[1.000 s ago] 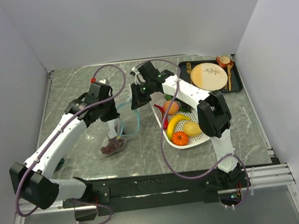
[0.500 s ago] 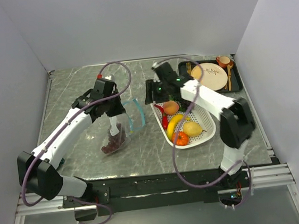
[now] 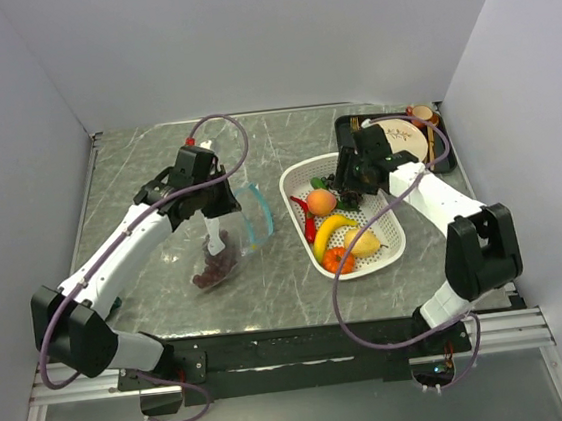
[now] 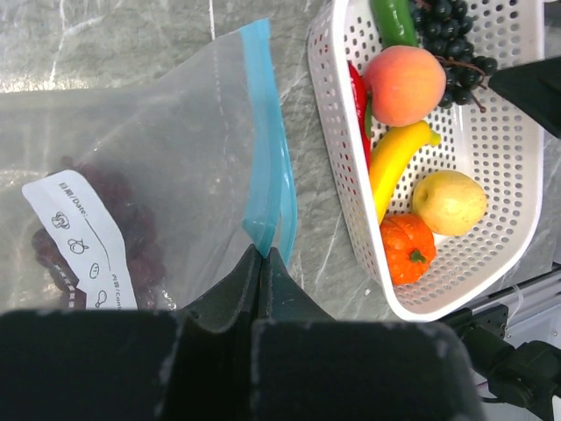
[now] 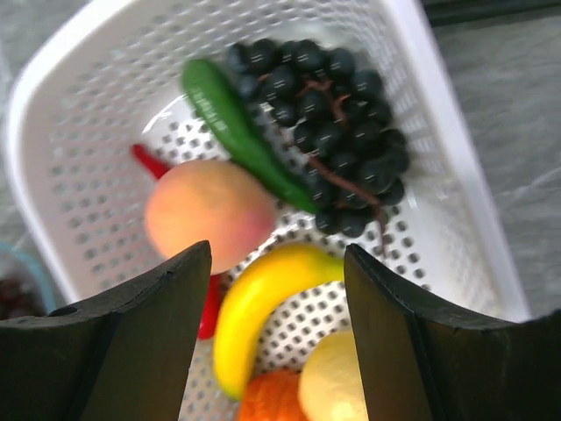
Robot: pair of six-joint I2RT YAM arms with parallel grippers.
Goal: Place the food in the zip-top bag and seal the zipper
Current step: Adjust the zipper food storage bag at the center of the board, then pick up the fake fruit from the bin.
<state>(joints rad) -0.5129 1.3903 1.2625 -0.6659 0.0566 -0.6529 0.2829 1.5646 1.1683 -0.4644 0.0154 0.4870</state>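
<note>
Clear zip-top bag (image 4: pixel 175 132) holds purple grapes (image 4: pixel 118 210), teal zipper (image 4: pixel 263 132) open; peach (image 4: pixel 404 85), banana (image 4: pixel 394 162), pear (image 4: pixel 449 203), tomato (image 4: pixel 408 250) lie in the white basket (image 4: pixel 508 132).

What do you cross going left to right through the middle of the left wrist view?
white label → zipper → basket wall → banana → pear. Peach, tomato and chili are left out because they lie off the middle line.

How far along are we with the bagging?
Done: one purple grape bunch sits in the bag. In hand: left fingers pinch its zipper; right fingers hang open over the basket. Left: peach, banana, the rest, then sealing.
</note>
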